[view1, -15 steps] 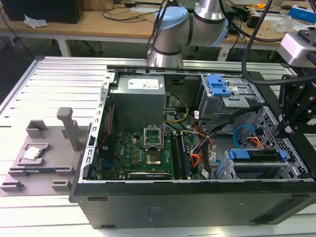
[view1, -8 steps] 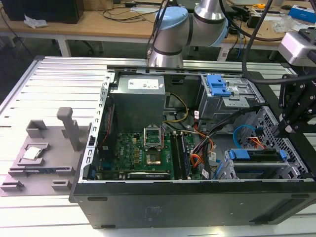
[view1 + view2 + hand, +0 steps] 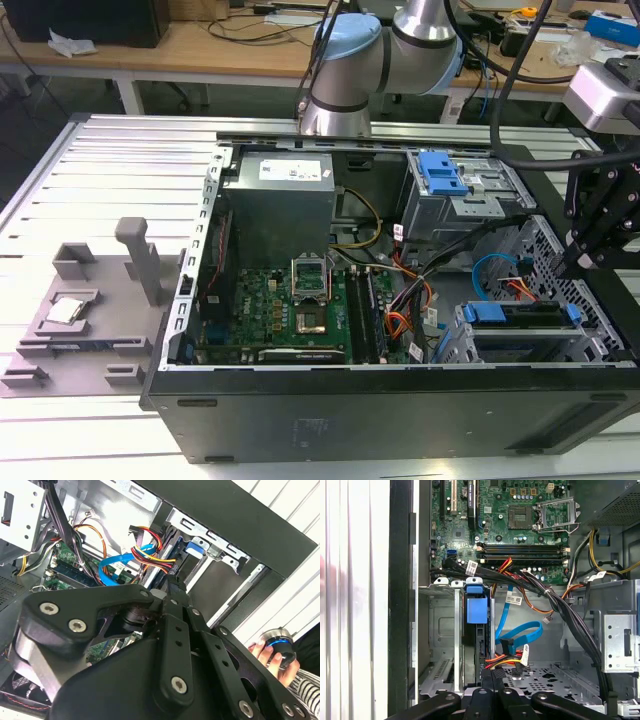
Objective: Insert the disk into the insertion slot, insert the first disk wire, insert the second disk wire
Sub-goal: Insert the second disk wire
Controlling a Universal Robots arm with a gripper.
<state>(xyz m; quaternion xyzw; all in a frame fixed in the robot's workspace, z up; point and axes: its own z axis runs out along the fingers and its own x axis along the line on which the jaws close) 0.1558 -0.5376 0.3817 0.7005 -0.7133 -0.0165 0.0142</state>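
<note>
The likeliest trouble lies below the tip of the gripper [image 3: 491, 675]. The red, yellow and black wires [image 3: 503, 659] and the looped blue cable [image 3: 521, 631] crowd together there, so a slightly skewed push could jam a plug at an angle or snag the neighbouring lead. In both wrist views the gripper looks clenched, with no gap between the fingers. It hovers above the case, clear of the wire bundle, but whether it pinches a plug cannot be told.

Just beyond, the disk [image 3: 475, 611] stands on edge in the insertion slot [image 3: 442, 635], apparently seated, with its blue carrier tab facing the motherboard [image 3: 520, 510]. Outside the case, a person's hand [image 3: 265, 652] holds a round knob above the slatted tabletop [image 3: 355, 605].
</note>
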